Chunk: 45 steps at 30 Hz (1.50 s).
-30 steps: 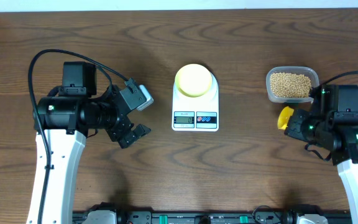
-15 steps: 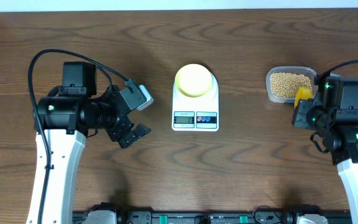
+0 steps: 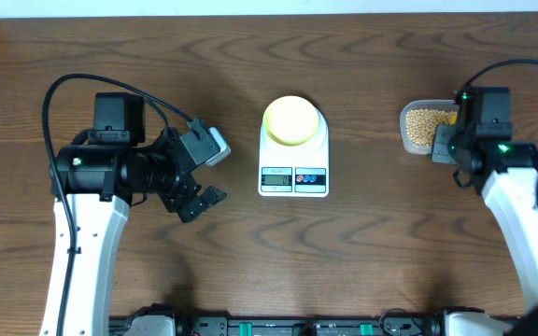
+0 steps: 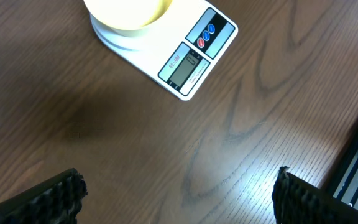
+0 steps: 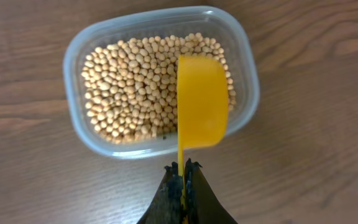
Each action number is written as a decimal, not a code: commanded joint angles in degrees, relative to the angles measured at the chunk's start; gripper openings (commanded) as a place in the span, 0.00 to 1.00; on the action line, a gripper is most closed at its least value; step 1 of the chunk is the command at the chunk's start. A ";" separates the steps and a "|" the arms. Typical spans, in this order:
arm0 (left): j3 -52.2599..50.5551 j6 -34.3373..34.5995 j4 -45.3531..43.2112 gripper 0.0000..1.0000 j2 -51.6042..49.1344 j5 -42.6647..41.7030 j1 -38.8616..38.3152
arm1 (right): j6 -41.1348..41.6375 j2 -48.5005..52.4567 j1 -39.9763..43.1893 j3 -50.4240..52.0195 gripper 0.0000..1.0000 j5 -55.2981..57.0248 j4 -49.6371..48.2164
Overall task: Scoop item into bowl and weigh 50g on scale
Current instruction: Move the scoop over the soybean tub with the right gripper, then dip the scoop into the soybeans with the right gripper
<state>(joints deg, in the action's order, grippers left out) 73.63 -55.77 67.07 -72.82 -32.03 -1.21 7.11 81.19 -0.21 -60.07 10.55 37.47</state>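
We record the right pincer point(image 5: 182, 180) clamped tight on the handle of 1 yellow measuring spoon point(image 5: 202, 102). Its cup is over the beans point(image 5: 129, 87), which are too many to count, in 1 clear tub point(image 5: 248, 81). No beans show on the spoon, so we judge it is positioned for a dip; contact cannot be confirmed. The tub stands at 3 o'clock of the 1 scale point(image 3: 293, 179) on the worktop point(image 3: 362, 252). 1 bowl point(image 3: 293, 119), no beans visible inside, occupies the scale's 12 o'clock end, leaving the display and 3 buttons at 6 o'clock readable. The left pincer point(image 3: 208, 173) gapes wide and holds nothing at 9 o'clock, presumably parked clear.
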 commanded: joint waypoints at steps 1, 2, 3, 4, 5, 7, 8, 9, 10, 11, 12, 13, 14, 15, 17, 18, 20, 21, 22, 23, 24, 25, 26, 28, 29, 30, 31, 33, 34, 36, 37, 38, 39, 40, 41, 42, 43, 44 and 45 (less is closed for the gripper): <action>0.31 -0.55 0.15 0.98 -0.15 -0.48 0.28 | -1.64 3.26 0.11 -0.98 0.01 2.21 -1.55; 0.31 -0.55 0.15 0.98 -0.15 -0.48 0.28 | -1.62 4.15 0.11 -0.98 0.01 2.62 -2.19; 0.31 -0.55 0.15 0.98 -0.15 -0.48 0.28 | -1.64 4.76 0.11 -0.98 0.01 2.89 -2.69; 0.33 -0.55 0.17 0.98 -0.15 -0.48 0.28 | -1.64 5.25 0.11 -0.98 0.01 2.89 -3.13; 0.31 -0.55 0.15 0.98 -0.15 -0.48 0.28 | -1.64 5.53 0.11 -0.98 0.01 2.89 -3.54; 0.31 -0.55 0.17 0.98 -0.15 -0.48 0.28 | -1.64 5.73 0.11 -0.98 0.01 2.89 -4.20; 0.31 -0.55 0.17 0.98 -0.15 -0.48 0.28 | -1.66 5.73 0.11 -0.98 0.01 2.89 -4.76; 0.31 -0.55 0.15 0.98 -0.15 -0.48 0.28 | -1.64 5.73 0.13 -0.98 0.01 2.86 -5.22; 0.31 -0.55 0.17 0.98 -0.15 -0.48 0.28 | -1.66 5.73 0.13 -0.98 0.01 2.89 -5.38; 0.31 -0.55 0.15 0.98 -0.15 -0.50 0.28 | -1.66 5.73 0.13 -0.98 0.01 2.86 -5.38; 0.31 -0.55 0.15 0.98 -0.15 -0.48 0.28 | -1.70 5.75 0.13 -0.98 0.01 2.89 -5.38; 0.31 -0.55 0.15 0.98 -0.15 -0.50 0.28 | -1.95 5.77 0.13 -0.98 0.01 2.86 -5.40; 0.31 -0.55 0.15 0.98 -0.15 -0.48 0.28 | -2.12 5.84 0.13 -0.98 0.01 2.89 -5.42; 0.33 -0.55 0.15 0.98 -0.15 -0.48 0.28 | -2.51 5.90 0.13 -0.98 0.01 2.86 -5.57; 0.33 -0.55 0.17 0.98 -0.15 -0.48 0.28 | -3.43 6.16 0.13 -0.98 0.01 2.89 -5.88; 0.31 -0.55 0.17 0.98 -0.15 -0.48 0.28 | -4.24 6.49 0.13 -0.98 0.01 2.84 -6.21; 0.31 -0.55 0.15 0.98 -0.15 -0.48 0.28 | -4.24 6.73 0.13 -0.98 0.01 2.78 -6.47; 0.31 -0.55 0.17 0.98 -0.15 -0.48 0.28 | -4.24 6.93 0.11 -0.98 0.01 2.69 -6.47; 0.33 -0.55 0.15 0.98 -0.15 -0.48 0.28 | -4.24 7.26 0.13 -0.98 0.01 2.62 -6.40; 0.31 -0.55 0.15 0.98 -0.15 -0.48 0.28 | -4.24 7.65 0.13 -0.98 0.01 2.62 -6.36; 0.31 -0.55 0.17 0.98 -0.15 -0.48 0.28 | -4.24 8.04 0.13 -0.98 0.01 2.58 -6.25; 0.31 -0.55 0.15 0.98 -0.15 -0.48 0.28 | -4.26 8.35 0.11 -0.98 0.01 2.40 -6.12; 0.33 -0.55 0.15 0.98 -0.15 -0.48 0.28 | -4.55 8.76 0.11 -0.98 0.01 1.07 -5.79; 0.31 -0.55 0.15 0.98 -0.15 -0.48 0.28 | -5.73 8.85 0.11 -0.98 0.01 -2.78 -5.35; 0.31 -0.55 0.15 0.98 -0.15 -0.48 0.28 | -6.16 8.83 0.11 -0.98 0.01 -5.07 -5.31; 0.31 -0.55 0.17 0.98 -0.15 -0.48 0.28 | -6.14 8.83 0.11 -0.98 0.01 -6.05 -5.29; 0.31 -0.55 0.17 0.98 -0.15 -0.48 0.28 | -6.12 8.83 0.11 -0.98 0.01 -6.93 -5.18; 0.33 -0.55 0.15 0.98 -0.15 -0.48 0.28 | -6.10 8.83 0.13 -0.98 0.01 -8.20 -4.92; 0.33 -0.55 0.15 0.98 -0.15 -0.48 0.28 | -6.12 8.83 0.13 -0.98 0.01 -9.25 -4.68; 0.33 -0.55 0.15 0.98 -0.15 -0.48 0.28 | -6.14 8.83 0.13 -0.98 0.01 -10.71 -4.04; 0.31 -0.55 0.15 0.98 -0.15 -0.48 0.28 | -6.12 8.83 0.13 -0.98 0.01 -11.28 -3.76; 0.33 -0.55 0.17 0.98 -0.15 -0.48 0.28 | -6.12 8.83 0.13 -0.98 0.01 -11.82 -3.48; 0.33 -0.55 0.17 0.98 -0.15 -0.48 0.28 | -6.12 8.83 0.13 -0.98 0.01 -12.31 -3.28; 0.31 -0.55 0.15 0.98 -0.15 -0.48 0.28 | -6.10 8.83 0.17 -0.98 0.01 -12.70 -2.93; 0.31 -0.55 0.17 0.98 -0.15 -0.48 0.28 | -5.88 8.83 0.17 -0.98 0.01 -12.81 -2.64; 0.31 -0.55 0.15 0.98 -0.15 -0.48 0.28 | -5.88 8.83 0.20 -0.98 0.01 -13.05 -2.27; 0.31 -0.55 0.15 0.98 -0.15 -0.48 0.28 | -5.88 8.83 0.20 -0.98 0.01 -13.51 -1.88; 0.31 -0.55 0.15 0.98 -0.15 -0.48 0.28 | -5.86 8.83 0.26 -0.98 0.01 -14.32 -1.62; 0.31 -0.55 0.15 0.98 -0.15 -0.48 0.28 | -5.60 8.83 0.37 -0.98 0.01 -15.08 -1.44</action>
<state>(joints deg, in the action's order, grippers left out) 73.63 -55.77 67.07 -72.82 -32.03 -1.21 1.89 89.43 -0.14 -60.07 0.84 35.09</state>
